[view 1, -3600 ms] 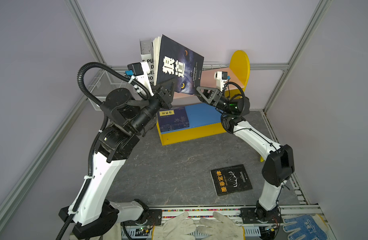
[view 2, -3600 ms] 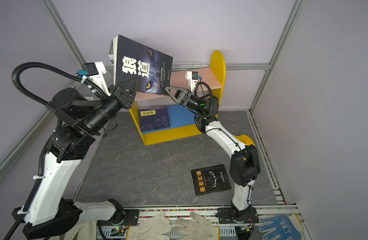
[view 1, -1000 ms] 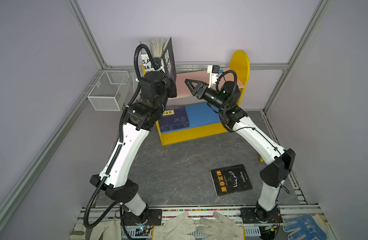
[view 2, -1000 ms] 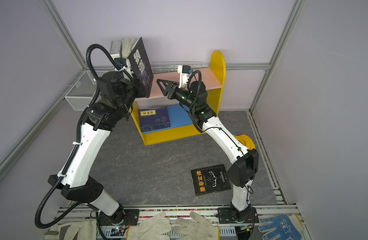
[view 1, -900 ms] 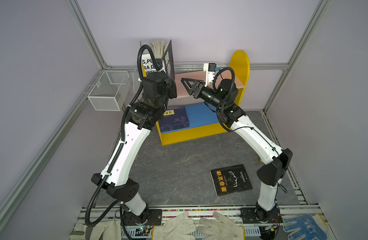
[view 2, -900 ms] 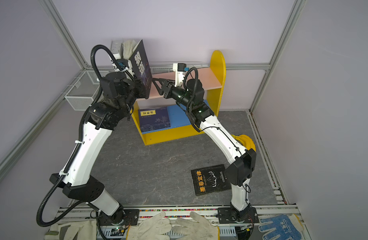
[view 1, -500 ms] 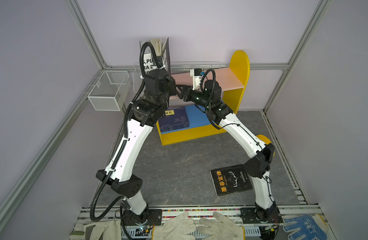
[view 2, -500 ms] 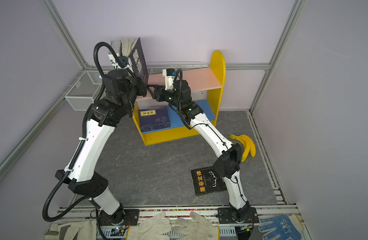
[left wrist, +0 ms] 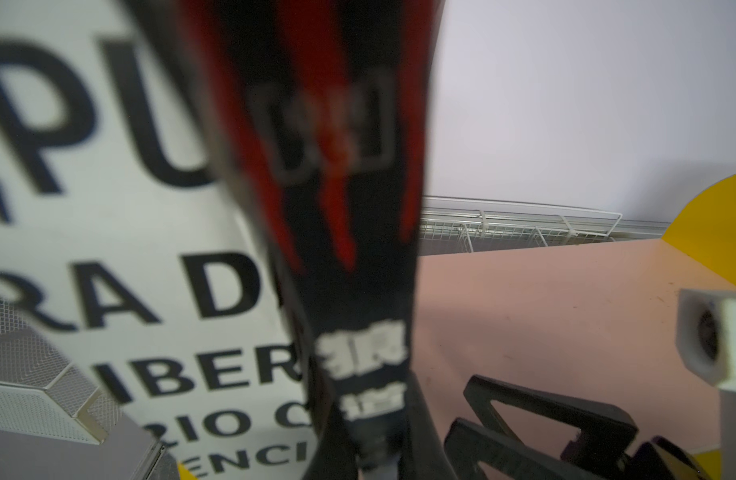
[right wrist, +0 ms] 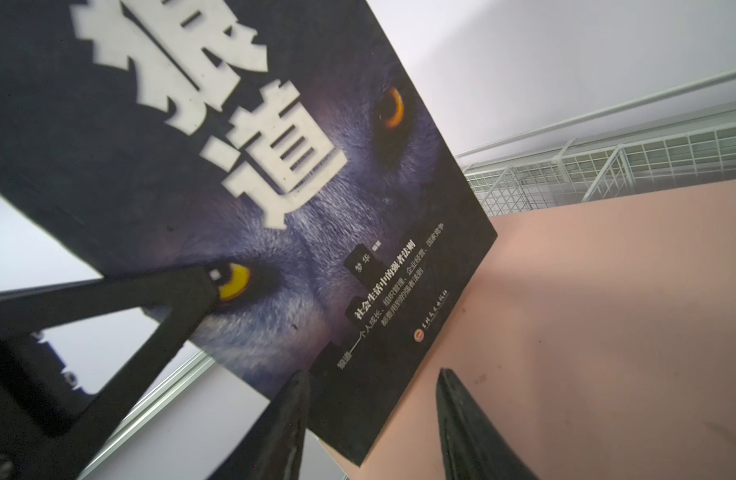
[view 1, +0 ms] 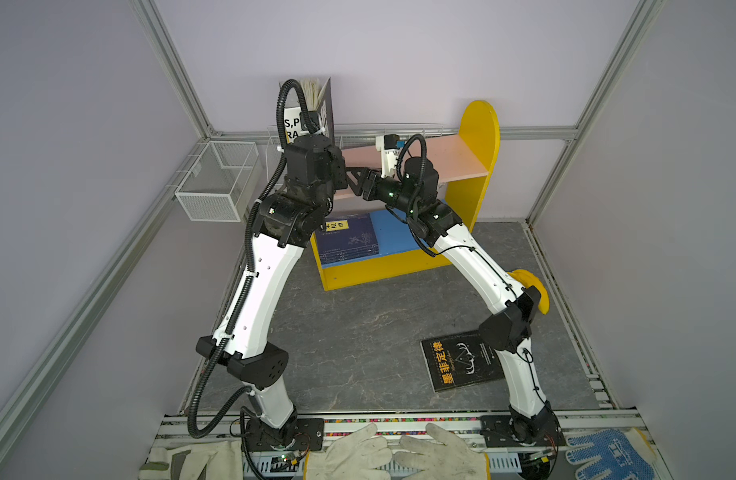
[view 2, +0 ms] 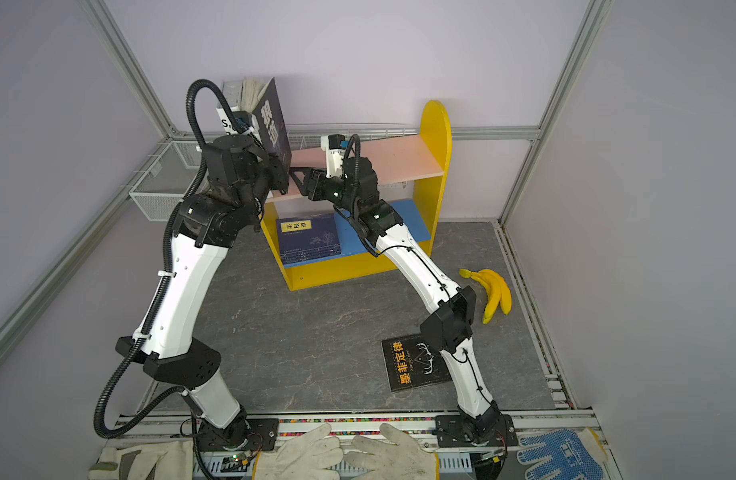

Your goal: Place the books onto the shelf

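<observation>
Black paperback (right wrist: 316, 216): matt dark cover with a wolf's face and yellow eyes; white title "狼道", smaller line "社会生活中的强者法则"; red streaks down the spine.
Its place: upright at the left end of the pink upper board (view 1: 453, 160) of the yellow round-topped shelf (view 1: 480, 137); its lower edge is at the board, but contact cannot be told.
White paperback (left wrist: 108, 257): just beside it, bold black letters, "RA D" and "IBER" readable in part.
Left hand (view 2: 282, 170): pinching the Black paperback near its spine, one finger (right wrist: 183, 291) flat on the cover by an eye.
Right hand (right wrist: 372, 382): jaws spread partway, tips close to the cover's lower corner; touch cannot be told.
Navy-blue paperbacks (view 1: 349, 239): flat stack on the blue lower board (view 1: 395, 235), yellow title label.
Second black paperback (view 1: 461, 361): flat on the grey marbled desk (view 1: 358, 324), orange title "墨菲定律".
Change: seconds ago the wolf cover was raised facing the camera, with the Right hand at its lower right corner; now it is edge-on and that hand is close in.
</observation>
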You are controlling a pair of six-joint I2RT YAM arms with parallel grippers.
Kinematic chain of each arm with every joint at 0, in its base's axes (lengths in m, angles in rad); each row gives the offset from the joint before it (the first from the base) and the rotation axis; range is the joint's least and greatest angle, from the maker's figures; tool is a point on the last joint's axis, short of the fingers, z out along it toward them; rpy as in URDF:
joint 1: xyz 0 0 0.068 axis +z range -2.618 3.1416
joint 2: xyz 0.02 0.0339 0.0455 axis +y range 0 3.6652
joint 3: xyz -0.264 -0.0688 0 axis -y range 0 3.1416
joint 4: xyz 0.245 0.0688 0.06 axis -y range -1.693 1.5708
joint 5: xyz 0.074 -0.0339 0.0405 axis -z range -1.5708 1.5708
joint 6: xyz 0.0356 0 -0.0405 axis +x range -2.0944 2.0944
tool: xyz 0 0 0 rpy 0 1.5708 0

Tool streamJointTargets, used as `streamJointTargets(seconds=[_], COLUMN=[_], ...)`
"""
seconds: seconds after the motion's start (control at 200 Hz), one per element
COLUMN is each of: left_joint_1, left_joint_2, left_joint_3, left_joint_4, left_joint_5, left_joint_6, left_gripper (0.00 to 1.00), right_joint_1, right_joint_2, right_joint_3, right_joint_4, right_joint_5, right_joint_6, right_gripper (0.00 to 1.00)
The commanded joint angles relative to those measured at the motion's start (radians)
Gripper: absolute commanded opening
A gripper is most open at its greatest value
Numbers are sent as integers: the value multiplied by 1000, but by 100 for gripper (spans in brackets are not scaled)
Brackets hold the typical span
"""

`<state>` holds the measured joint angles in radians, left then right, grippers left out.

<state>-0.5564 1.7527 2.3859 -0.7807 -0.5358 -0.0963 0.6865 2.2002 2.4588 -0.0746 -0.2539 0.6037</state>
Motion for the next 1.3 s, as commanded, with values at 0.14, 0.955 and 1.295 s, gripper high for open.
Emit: streamJointTargets(seconds=[0.14, 0.955, 1.295], left_joint_1=[6, 13, 12], left_joint_2=[-10, -64, -154], left_joint_3=[39, -50, -257], left_joint_4=[23, 78, 236], left_joint_5=[22, 72, 42], left_joint_6=[-20, -60, -82], left_gripper=[14, 38, 2], right_joint_1=[14, 25, 26], right_joint_2=[58, 126, 134], right_joint_3=[14, 71, 71], right_joint_4=[-57, -84, -73], right_joint_5=[46, 37, 32], right_joint_6=[-17, 5, 13], right_gripper=[53, 52, 52])
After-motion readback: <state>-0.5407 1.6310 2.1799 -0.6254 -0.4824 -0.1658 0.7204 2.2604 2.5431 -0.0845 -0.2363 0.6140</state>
